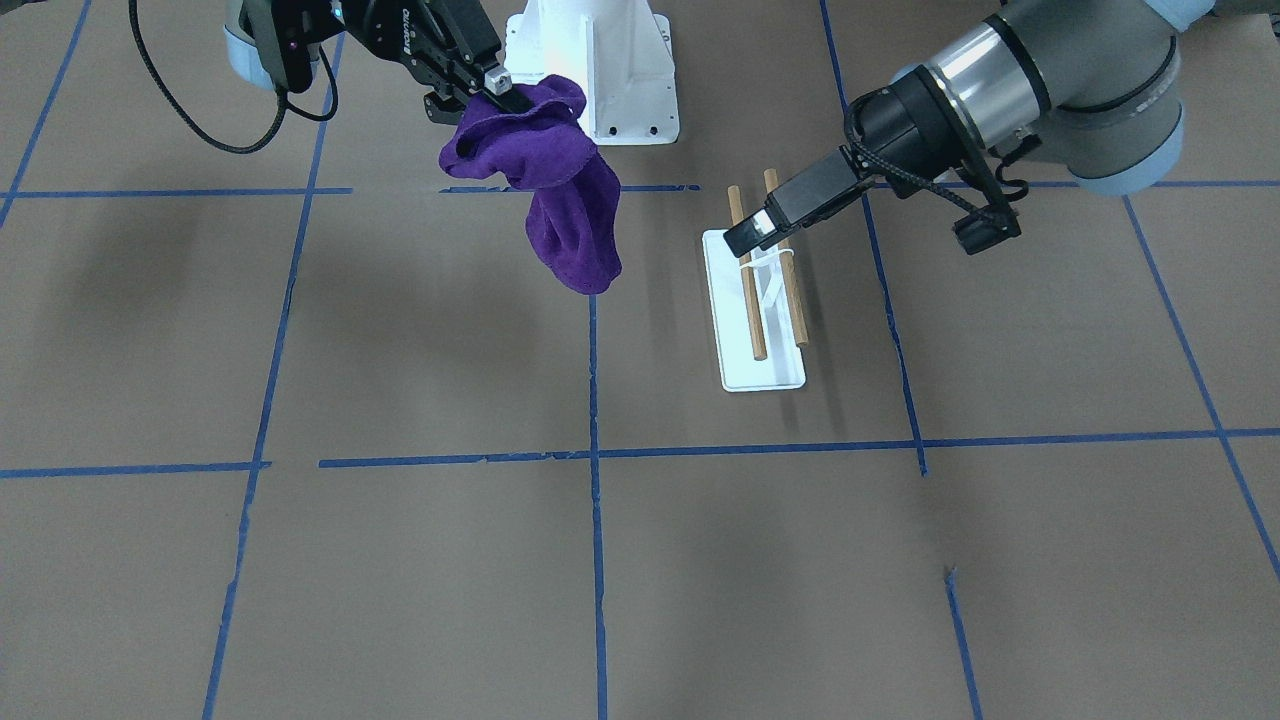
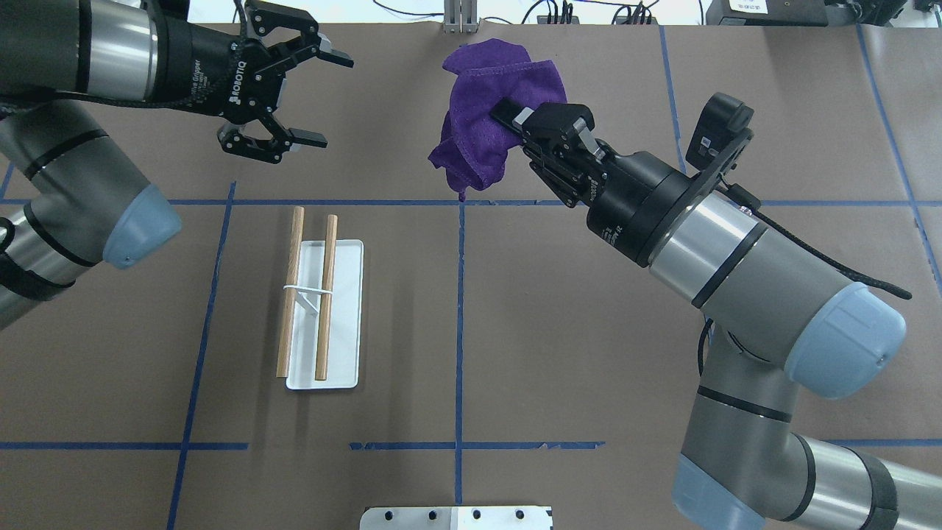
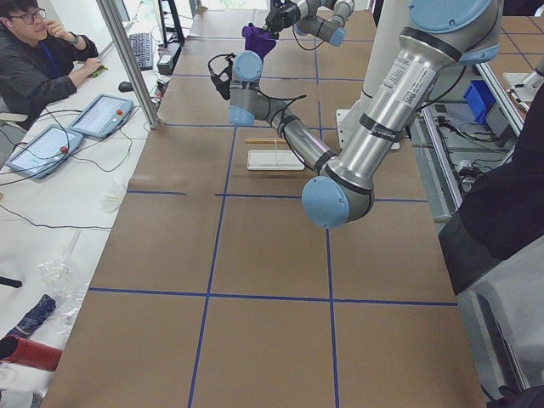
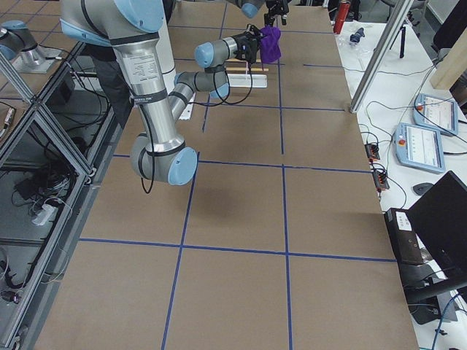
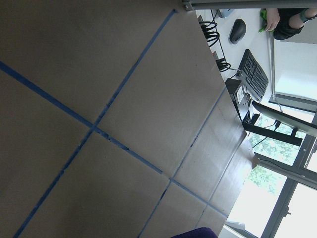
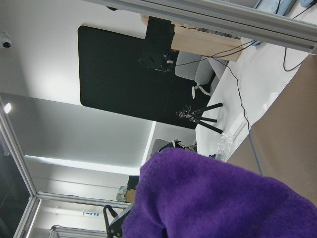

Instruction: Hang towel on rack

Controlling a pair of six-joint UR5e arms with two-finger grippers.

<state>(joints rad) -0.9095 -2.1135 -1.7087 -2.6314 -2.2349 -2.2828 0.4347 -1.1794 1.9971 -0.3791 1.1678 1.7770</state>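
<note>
The purple towel (image 1: 560, 190) hangs bunched from my right gripper (image 1: 497, 88), which is shut on its upper edge and holds it well above the table. In the overhead view the towel (image 2: 486, 110) and right gripper (image 2: 509, 115) are beyond the table's middle, right of the rack (image 2: 324, 309). The rack (image 1: 765, 300) has two wooden rods over a white base, and nothing hangs on it. My left gripper (image 2: 322, 99) is open and empty, held in the air past the rack's far end; in the front view it (image 1: 748, 238) overlaps the rods. The towel covers the lower part of the right wrist view (image 6: 218, 198).
The white robot pedestal (image 1: 590, 60) stands at the table's robot side, just behind the towel. Blue tape lines (image 2: 460, 316) cross the brown table. An operator (image 3: 34, 51) sits at a side desk with tablets and cables.
</note>
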